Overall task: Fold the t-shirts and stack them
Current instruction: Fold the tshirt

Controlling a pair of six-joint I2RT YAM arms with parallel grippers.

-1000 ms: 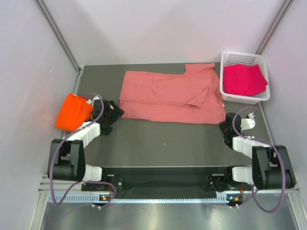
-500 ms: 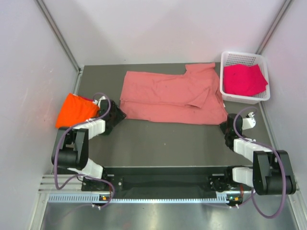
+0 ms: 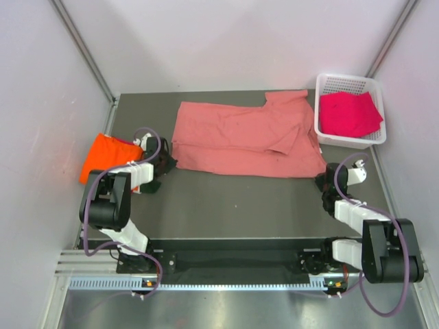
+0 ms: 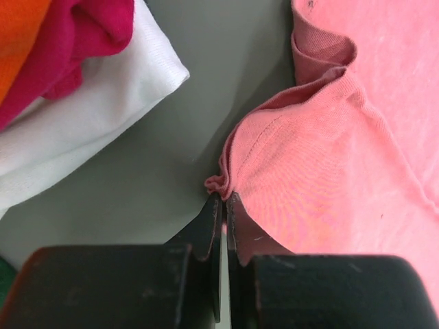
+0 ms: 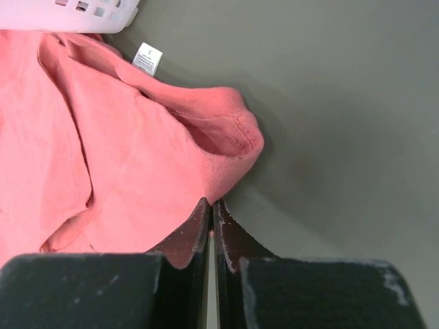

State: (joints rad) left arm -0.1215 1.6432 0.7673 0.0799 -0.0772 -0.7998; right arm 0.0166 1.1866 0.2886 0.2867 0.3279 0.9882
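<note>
My left gripper point(image 4: 224, 199) is pinched shut on the near-left corner of the salmon-pink cloth t-shirt point(image 3: 243, 137). My right gripper point(image 5: 211, 202) is pinched shut on its near-right corner. That shirt lies spread and creased across the middle of the dark grey table point(image 3: 233, 199), so its fold is only being set up. The bright orange folded shirt point(image 3: 106, 156) sits at the table's left edge, apparently atop other cloth; I cannot tell how many layers. The magenta shirt point(image 3: 350, 113) lies crumpled in the white plastic mesh basket point(image 3: 346, 142). Judgement: stack begun, two shirts left.
</note>
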